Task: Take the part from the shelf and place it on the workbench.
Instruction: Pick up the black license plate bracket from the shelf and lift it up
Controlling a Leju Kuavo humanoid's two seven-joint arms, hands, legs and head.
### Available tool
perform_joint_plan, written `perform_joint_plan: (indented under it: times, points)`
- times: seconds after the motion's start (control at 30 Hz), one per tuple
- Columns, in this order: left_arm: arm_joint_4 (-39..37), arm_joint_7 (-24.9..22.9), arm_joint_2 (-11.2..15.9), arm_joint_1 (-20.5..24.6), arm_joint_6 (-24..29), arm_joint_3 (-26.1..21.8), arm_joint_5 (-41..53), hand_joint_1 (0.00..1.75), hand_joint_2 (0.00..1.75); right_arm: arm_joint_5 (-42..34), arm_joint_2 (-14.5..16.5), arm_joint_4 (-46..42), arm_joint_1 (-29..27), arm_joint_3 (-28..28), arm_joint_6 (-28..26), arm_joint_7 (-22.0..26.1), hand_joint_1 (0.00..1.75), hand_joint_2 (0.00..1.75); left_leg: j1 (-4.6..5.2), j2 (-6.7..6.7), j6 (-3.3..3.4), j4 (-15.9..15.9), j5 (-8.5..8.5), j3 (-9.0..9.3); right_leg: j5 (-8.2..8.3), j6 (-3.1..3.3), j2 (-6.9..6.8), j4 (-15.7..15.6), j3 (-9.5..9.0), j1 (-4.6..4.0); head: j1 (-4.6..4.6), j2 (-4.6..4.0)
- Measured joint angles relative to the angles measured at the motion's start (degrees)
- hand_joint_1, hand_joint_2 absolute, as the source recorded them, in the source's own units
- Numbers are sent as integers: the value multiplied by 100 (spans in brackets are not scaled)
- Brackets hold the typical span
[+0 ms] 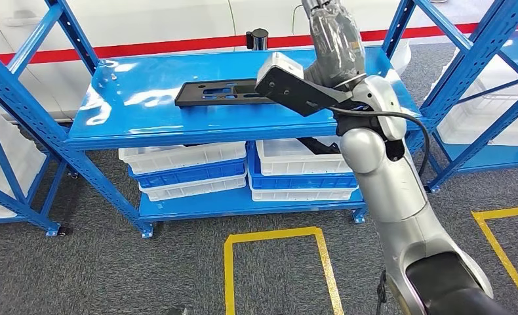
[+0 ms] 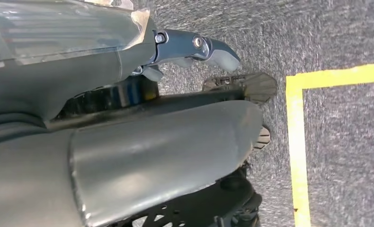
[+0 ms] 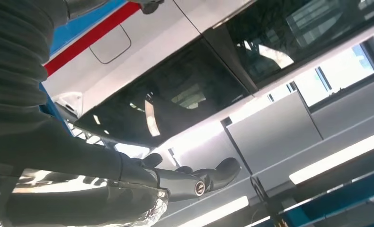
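The part (image 1: 217, 92) is a flat black plate with cut-outs, lying on the top board of the blue shelf (image 1: 132, 118). My right hand (image 1: 335, 39) is raised above the shelf's right half, behind and to the right of the part, and its wrist box covers the part's right end. In the right wrist view the right hand (image 3: 175, 182) has its fingers stretched out with nothing in them, against grey panels. My left hand (image 2: 185, 49) hangs over grey carpet, thumb out, holding nothing.
White and blue bins (image 1: 191, 167) are stacked on the lower shelf board. Further blue racks stand at the left (image 1: 7, 131) and at the right (image 1: 479, 85), the right one with white bins. A white car is behind, with a red barrier belt in front of it. Yellow tape (image 1: 276, 236) marks the carpet.
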State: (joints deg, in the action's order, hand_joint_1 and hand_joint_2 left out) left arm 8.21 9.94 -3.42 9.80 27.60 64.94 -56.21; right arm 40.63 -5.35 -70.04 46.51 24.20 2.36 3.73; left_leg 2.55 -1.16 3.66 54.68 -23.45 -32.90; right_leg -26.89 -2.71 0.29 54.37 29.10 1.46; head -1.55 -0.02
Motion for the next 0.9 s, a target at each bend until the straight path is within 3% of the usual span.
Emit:
perform_joint_plan:
  times: [0.23,0.37,0.43,0.53,0.57,0.6,0.63,0.7,0.77,0.83,0.9]
  points:
    - [-11,-46,81,-3,64,-150,-141,0,0,13,7,260,-30,141,102,61,0,175,25,1,41,36,-26,-18,3,-17,1,-5,4,37,0,1]
    - [-15,-74,102,-4,87,-181,-176,0,0,34,10,311,-90,213,109,66,0,175,17,0,125,24,-57,-12,25,-105,1,99,35,32,-3,0]
    - [-17,-93,106,-7,97,-203,-190,0,0,42,9,322,-119,248,109,71,0,175,-3,-1,204,-6,-98,29,-86,-87,-1,475,257,23,-11,0]
    - [-21,-107,109,-22,102,-227,-221,0,0,50,-5,325,-240,298,108,89,0,175,-2,9,257,-10,-150,71,-431,-8,-1,1625,973,-9,-20,0]
    - [-22,-109,109,-35,104,-232,-232,0,0,51,-16,328,-299,307,106,95,0,175,4,10,257,-9,-171,99,-476,-6,-1,1875,1158,-22,-20,0]
    - [-24,-110,109,-51,106,-238,-239,0,0,51,-27,335,-350,312,104,100,0,175,10,9,248,-7,-200,142,-426,-25,-1,1904,1235,-33,-20,0]
    - [-25,-112,108,-65,108,-243,-244,0,0,51,-33,343,-384,314,103,103,0,175,14,7,233,-5,-235,198,-286,-58,-2,1702,1196,-41,-20,0]
    - [-27,-113,108,-80,108,-250,-243,0,0,51,-42,354,-404,316,102,109,0,175,21,8,188,0,-330,325,147,-118,-11,856,883,-59,-21,0]
    - [-28,-114,110,-75,108,-255,-242,0,0,51,-49,358,-406,324,101,113,0,175,29,15,133,5,-432,401,334,-19,-23,251,627,-92,-13,0]
    - [-29,-116,110,-72,110,-257,-241,0,0,51,-55,359,-409,332,99,116,0,175,27,28,84,46,-486,432,279,139,-15,134,533,-114,-4,0]
    - [-32,-121,114,-69,113,-257,-237,0,0,51,-56,356,-406,331,96,121,0,175,14,38,29,311,-435,309,237,214,5,116,418,-65,-4,1]
